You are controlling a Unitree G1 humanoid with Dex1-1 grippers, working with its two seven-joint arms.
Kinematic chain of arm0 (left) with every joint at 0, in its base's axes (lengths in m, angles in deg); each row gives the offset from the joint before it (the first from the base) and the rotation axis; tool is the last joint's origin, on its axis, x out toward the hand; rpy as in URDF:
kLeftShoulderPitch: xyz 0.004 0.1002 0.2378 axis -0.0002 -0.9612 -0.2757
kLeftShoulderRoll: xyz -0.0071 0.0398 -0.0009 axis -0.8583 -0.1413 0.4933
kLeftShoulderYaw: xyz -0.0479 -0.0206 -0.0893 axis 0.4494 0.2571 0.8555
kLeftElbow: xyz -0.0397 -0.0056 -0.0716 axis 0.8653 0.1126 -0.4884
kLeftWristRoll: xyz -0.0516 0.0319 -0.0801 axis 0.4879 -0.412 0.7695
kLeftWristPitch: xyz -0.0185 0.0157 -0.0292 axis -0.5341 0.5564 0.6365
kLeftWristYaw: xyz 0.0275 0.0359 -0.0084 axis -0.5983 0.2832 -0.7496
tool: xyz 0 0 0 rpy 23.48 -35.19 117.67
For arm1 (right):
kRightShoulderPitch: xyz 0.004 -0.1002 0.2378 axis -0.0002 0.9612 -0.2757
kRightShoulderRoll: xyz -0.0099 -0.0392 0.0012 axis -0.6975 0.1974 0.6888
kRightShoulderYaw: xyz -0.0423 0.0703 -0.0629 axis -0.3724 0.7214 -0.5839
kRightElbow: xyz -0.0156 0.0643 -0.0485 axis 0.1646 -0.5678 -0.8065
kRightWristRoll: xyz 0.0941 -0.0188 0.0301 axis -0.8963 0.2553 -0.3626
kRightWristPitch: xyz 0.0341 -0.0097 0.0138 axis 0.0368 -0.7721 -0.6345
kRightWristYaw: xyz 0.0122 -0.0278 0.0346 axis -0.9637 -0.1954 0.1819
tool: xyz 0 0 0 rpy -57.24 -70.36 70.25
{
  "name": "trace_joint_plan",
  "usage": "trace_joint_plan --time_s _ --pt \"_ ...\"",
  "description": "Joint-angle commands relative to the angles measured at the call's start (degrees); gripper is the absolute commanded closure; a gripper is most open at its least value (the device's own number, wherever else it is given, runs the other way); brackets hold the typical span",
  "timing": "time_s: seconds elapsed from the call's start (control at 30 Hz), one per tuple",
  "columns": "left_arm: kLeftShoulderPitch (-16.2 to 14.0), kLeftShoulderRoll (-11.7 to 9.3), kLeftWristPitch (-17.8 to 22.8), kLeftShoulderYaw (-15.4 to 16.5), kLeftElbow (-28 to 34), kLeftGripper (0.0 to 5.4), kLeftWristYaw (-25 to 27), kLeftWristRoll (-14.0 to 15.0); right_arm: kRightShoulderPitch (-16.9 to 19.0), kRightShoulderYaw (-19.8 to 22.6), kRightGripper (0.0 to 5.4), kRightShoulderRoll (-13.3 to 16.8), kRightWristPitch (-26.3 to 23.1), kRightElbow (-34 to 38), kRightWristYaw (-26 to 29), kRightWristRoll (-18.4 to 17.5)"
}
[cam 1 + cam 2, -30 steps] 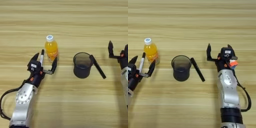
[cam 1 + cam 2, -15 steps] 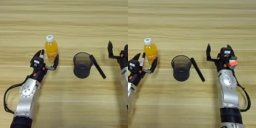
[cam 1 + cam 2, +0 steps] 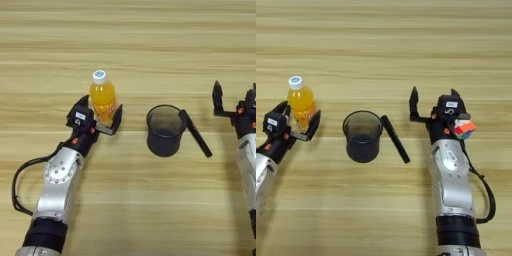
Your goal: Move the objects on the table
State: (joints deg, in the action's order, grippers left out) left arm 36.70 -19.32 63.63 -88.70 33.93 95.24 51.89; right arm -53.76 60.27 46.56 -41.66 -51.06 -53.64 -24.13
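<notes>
Seemingly early: left gripper (image 3: 100,114) spread wide, straddling base of orange bottle (image 3: 102,97), not gripping. Bottle, dark cup (image 3: 165,130) and black marker (image 3: 195,132) all sitting on tabletop (image 3: 130,45), nothing lifted. Right gripper (image 3: 433,104) idling open beside marker.

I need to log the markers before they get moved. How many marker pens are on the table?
1: a black marker pen lies slanted on the table, just right of the dark plastic cup. Another could be hidden; none shows.

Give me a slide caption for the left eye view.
Left hand open around the orange-drink bottle; dark cup and black marker mid-table; right hand open, idle.
</notes>
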Motion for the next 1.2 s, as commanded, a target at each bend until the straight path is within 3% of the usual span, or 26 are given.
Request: trace_joint_plan --time_s 0.03,0.4,0.9,1.2 --pt "2.66 -0.08 0.51 0.78 -3.81 0.03 0.14 0.27 0.41 -0.41 0.0 -0.33 0.01 1.07 -0.34 0.2" --pt "7.81 1.04 -1.39 1.31 -12.23 0.03 0.45 -0.08 1.11 -1.21 0.0 -0.73 -0.39 2.17 -0.69 0.25" --pt "10.4 1.77 -4.77 2.29 -21.1 0.03 1.54 0.07 1.36 -1.05 0.0 -0.48 -0.68 2.88 -0.76 -0.18" --pt "10.87 2.11 -6.45 2.51 -23.29 1.11 4.31 0.92 1.22 -1.18 0.0 -0.52 -0.83 2.96 -0.82 -0.08"
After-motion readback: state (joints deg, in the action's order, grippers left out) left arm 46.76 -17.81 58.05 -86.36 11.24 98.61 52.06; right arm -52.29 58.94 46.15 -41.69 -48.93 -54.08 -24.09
